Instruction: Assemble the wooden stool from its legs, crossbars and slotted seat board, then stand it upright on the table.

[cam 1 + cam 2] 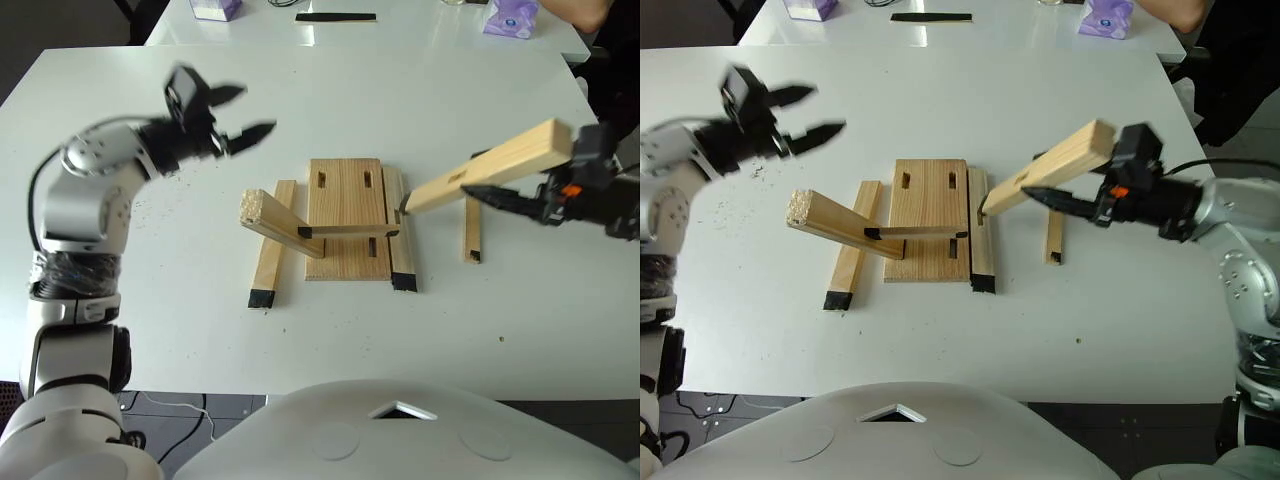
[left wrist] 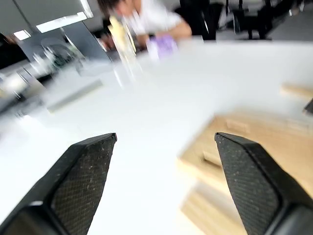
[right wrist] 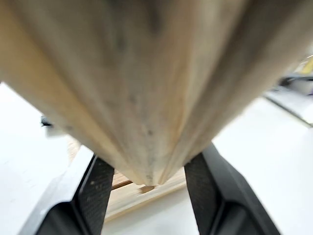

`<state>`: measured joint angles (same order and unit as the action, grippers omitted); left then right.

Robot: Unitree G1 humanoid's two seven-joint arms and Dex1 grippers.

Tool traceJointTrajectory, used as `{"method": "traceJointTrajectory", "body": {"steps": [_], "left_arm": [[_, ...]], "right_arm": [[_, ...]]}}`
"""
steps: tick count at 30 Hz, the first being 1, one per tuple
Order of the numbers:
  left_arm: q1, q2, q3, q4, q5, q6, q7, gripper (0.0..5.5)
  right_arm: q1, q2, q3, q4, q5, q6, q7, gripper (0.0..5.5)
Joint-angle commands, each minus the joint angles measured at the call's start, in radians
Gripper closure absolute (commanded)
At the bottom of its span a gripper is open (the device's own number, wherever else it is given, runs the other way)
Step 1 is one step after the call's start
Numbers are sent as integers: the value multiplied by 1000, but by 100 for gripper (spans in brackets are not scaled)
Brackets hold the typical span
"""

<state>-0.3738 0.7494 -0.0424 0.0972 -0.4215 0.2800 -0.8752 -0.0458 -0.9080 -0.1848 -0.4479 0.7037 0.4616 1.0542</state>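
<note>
The slotted seat board (image 1: pixel 345 200) lies flat mid-table, with one leg (image 1: pixel 270 255) flat along its left side and another (image 1: pixel 400 250) along its right. A third leg (image 1: pixel 280 222) stands up from the board's left side, and a thin crossbar (image 1: pixel 350 231) runs from it across the board. My right gripper (image 1: pixel 478 175) is shut on a fourth leg (image 1: pixel 500 160), held slanting with its low end by the crossbar's right tip; I cannot tell if they join. Both fingers (image 3: pixel 95 191) clamp that leg (image 3: pixel 142 88). A short crossbar (image 1: pixel 472 235) lies beneath. My left gripper (image 1: pixel 255 110) hovers open, up-left of the board (image 2: pixel 244 142).
The white table (image 1: pixel 180 330) has free room at the front and on the far side. A second table (image 1: pixel 400 30) behind it carries purple packs (image 1: pixel 512 18) and a black strip (image 1: pixel 336 17). The right table edge (image 1: pixel 590 95) is close to my right arm.
</note>
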Motion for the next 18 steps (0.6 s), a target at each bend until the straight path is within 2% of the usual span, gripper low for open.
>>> {"method": "traceJointTrajectory", "body": {"steps": [1,10,18], "left_arm": [[56,0,-32,55,80,-69,-57,177],[78,-26,-72,60,159,-111,-121,177],[94,-41,-73,5,141,-103,-163,177]], "right_arm": [[4,10,48,-50,-12,-16,28,347],[-7,48,128,-54,-37,-20,40,347],[-5,49,155,7,-118,-84,52,347]]}}
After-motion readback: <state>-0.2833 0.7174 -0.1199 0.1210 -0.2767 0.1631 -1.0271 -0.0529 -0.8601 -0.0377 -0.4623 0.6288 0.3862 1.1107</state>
